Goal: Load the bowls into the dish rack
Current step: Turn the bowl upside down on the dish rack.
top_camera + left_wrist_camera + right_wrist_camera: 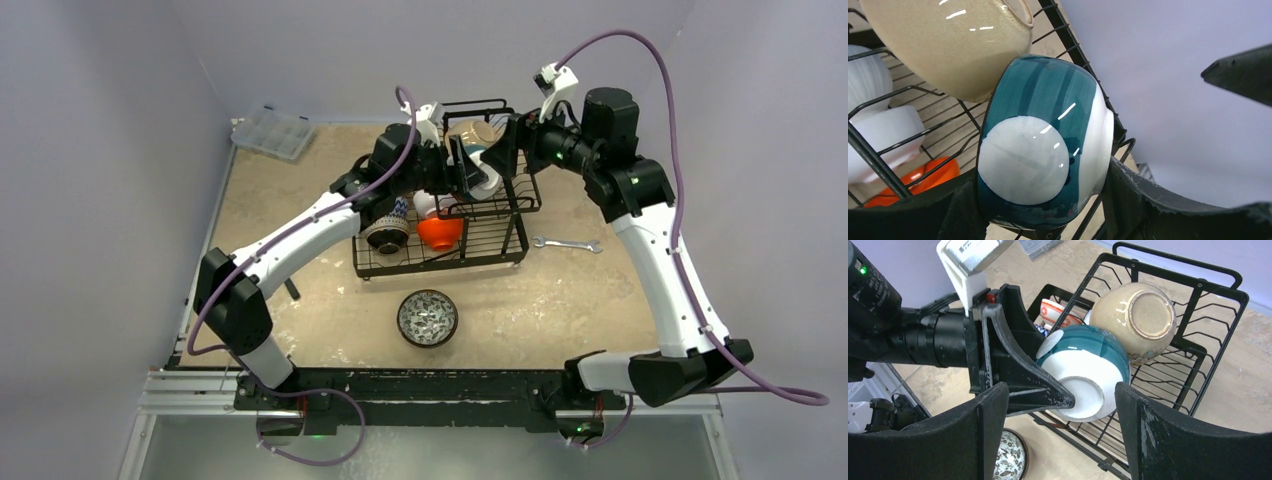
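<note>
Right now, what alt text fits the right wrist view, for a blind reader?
The left hand holds a teal bowl at the black wire dish rack, next to a tan bowl resting in it, base toward the camera. Open fingers of the right hand frame the foreground.

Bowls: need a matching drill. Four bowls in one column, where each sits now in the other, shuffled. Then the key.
Things
1. teal bowl
2. tan bowl
3. orange bowl
4. black-and-white patterned bowl

Places
A. on the table, in front of the dish rack
B. on the dish rack's lower base
C. between the fingers of the left end effector
D. in the dish rack's raised basket tier

Pairs: 1-C, 2-D, 3-B, 4-A
</note>
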`<action>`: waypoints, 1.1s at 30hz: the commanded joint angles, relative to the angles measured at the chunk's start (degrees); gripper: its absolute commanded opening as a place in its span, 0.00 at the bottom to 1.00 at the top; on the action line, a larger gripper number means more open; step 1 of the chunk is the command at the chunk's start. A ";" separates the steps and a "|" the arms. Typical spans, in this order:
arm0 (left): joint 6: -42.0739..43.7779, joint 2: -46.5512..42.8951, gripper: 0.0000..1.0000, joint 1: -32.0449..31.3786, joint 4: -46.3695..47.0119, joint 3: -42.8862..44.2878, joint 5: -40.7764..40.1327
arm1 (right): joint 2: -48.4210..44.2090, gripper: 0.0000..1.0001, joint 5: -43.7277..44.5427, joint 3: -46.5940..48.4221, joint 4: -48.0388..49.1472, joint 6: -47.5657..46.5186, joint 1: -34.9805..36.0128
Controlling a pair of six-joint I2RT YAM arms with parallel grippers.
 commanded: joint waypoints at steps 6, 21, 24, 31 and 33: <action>-12.30 1.73 0.00 1.93 -5.67 5.40 2.29 | -1.48 0.80 -0.78 -3.04 2.01 0.41 -0.25; -10.94 0.86 0.22 2.02 -12.19 8.32 0.49 | 2.77 0.76 -6.66 -11.72 5.10 2.62 -0.25; -10.49 0.62 0.35 1.99 -11.56 8.31 1.59 | 4.20 0.75 -8.35 -11.90 6.62 2.67 -0.25; -10.54 -0.56 0.57 2.03 -11.36 8.38 2.40 | 6.51 0.72 -11.16 -11.47 8.01 1.38 -0.25; -10.20 -1.26 0.66 2.11 -11.53 8.39 2.13 | 6.56 0.72 -11.19 -11.35 7.90 0.68 -0.25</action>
